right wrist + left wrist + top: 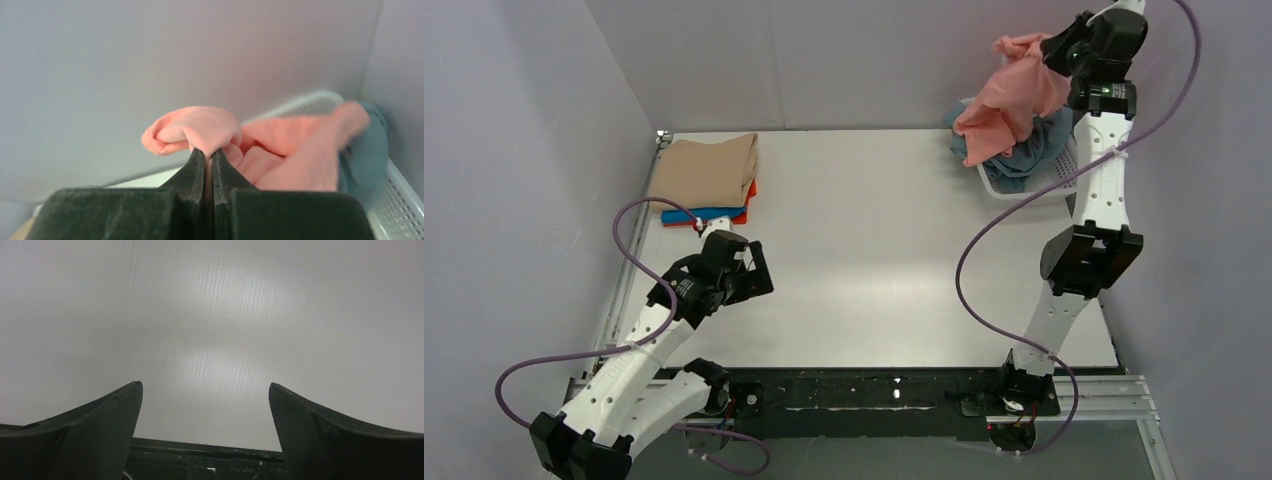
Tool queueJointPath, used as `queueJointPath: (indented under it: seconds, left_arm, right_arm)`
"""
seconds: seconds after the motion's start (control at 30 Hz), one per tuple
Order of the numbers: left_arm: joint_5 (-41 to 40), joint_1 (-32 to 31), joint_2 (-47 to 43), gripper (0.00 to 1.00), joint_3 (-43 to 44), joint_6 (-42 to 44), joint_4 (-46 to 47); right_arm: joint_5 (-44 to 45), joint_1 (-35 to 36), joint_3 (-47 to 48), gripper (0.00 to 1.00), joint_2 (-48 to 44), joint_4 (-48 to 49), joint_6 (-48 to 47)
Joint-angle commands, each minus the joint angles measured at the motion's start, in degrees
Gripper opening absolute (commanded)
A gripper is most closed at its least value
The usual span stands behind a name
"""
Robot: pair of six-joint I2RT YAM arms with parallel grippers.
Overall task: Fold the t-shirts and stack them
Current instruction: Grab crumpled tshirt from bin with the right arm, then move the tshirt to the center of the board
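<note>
Salmon-pink t-shirt (1014,95), pinched in the clenched right end effector (208,152) at one o'clock above the basket (1024,192), may slip or drag out the grey-blue t-shirt (1036,155) touching it; the left end effector (206,386) hangs spread wide.

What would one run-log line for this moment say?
right gripper: shut on salmon pink t-shirt, held above basket | left gripper: open, empty | folded stack: far left

The white-and-black left arm (639,350) was bent low, and its black two-finger left gripper (205,387) was held with jaws spread wide. The matching right arm (1099,190) was stretched high and far forward, with its right gripper (206,152) pinched tight on the salmon pink cloth t-shirt (200,127).
</note>
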Motion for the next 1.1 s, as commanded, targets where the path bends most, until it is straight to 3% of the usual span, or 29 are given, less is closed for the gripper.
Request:
queueJointPath:
  seconds: [0.0,0.2,0.37,0.53,0.7,0.87,0.9,0.93,0.97,1.03,1.07]
  left_arm:
    - [0.3,0.1,-2.4,0.98,-0.1,-1.1,-3.1]
    - [1.6,0.1,-5.6,0.98,-0.4,-2.7,-3.7]
    - [1.2,0.1,-8.6,0.98,-0.9,-3.9,-6.2]
    - [-0.1,0.1,-11.7,0.98,-0.5,-4.5,-9.4]
    - [-1.9,0.1,-13.8,0.98,0.2,-4.6,-13.0]
    - [-2.9,0.1,-13.7,0.98,0.3,-5.1,-15.0]
    - [-2.9,0.1,-13.4,0.98,0.1,-5.3,-15.0]
    - [-2.9,0.1,-13.1,0.98,-0.2,-5.6,-15.0]
    - [-2.9,0.1,-12.4,0.98,-0.5,-5.9,-14.8]
    - [-2.4,0.1,-10.4,0.98,-0.9,-6.5,-13.9]
    - [-1.6,0.1,-9.0,0.98,-0.9,-6.6,-13.0]
  right_arm:
    - [-11.7,1.3,0.1,0.01,-12.4,6.5,4.7]
    - [-25.1,9.1,-0.9,0.01,-20.8,3.5,7.3]
    - [-24.5,22.3,-2.3,0.01,-26.4,1.8,2.6]
    - [-23.3,29.3,-4.4,0.01,-28.1,2.4,7.7]
    - [-17.3,29.7,-21.3,0.01,-35.1,3.4,16.1]
    - [-11.1,24.7,-51.5,0.01,-48.5,2.0,17.2]
    - [-12.2,22.4,-59.4,0.07,-51.0,3.4,17.9]
    - [-14.2,19.4,-66.2,0.20,-53.1,5.4,18.2]
    - [-15.9,16.3,-72.7,0.40,-54.2,6.7,17.9]
    - [-14.8,11.8,-79.2,0.67,-54.2,3.6,15.1]
    - [-11.5,10.9,-80.1,0.73,-53.5,0.2,12.5]
